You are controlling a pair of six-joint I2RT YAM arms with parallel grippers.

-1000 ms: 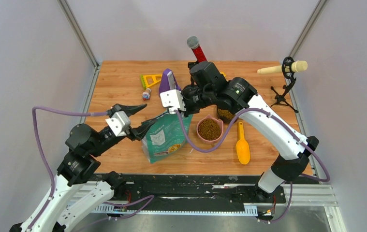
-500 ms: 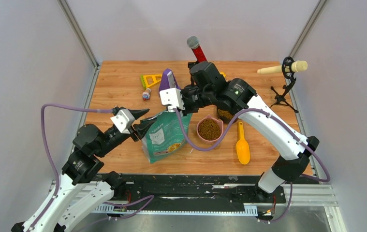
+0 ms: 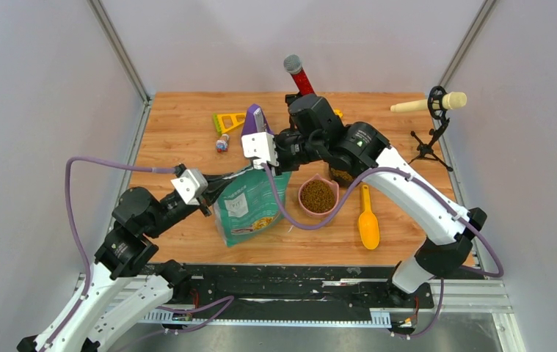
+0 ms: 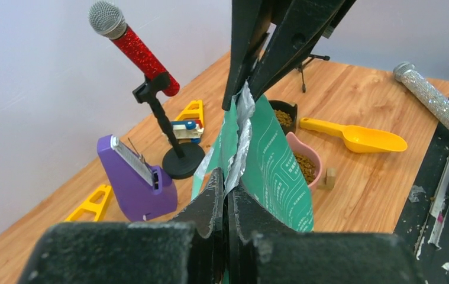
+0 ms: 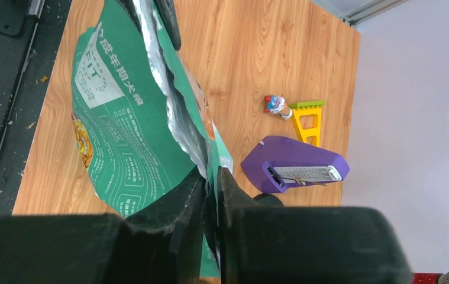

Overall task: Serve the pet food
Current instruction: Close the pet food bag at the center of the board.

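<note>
The teal-green pet food bag (image 3: 249, 209) stands on the wooden table with its foil-lined top partly open. My left gripper (image 3: 219, 188) is shut on the bag's left top edge; the left wrist view shows the silver rim pinched between its fingers (image 4: 228, 177). On the opposite end of the rim my right gripper (image 3: 275, 167) is closed, with the green edge caught between its fingers (image 5: 212, 174). Brown pet food (image 3: 318, 195) fills a pink bowl (image 3: 301, 199) just right of the bag. More kibble sits in a black cup (image 3: 340, 174) behind it.
A yellow scoop (image 3: 368, 224) lies right of the bowl. Behind the bag stand a purple block (image 3: 255, 121), a red microphone on a black stand (image 3: 299, 73), and a yellow toy (image 3: 227, 121). A beige microphone on a tripod (image 3: 429, 104) is at the back right.
My left gripper closed on the bag's top edge, having stood open before. The right arm stayed in place on the bag.
</note>
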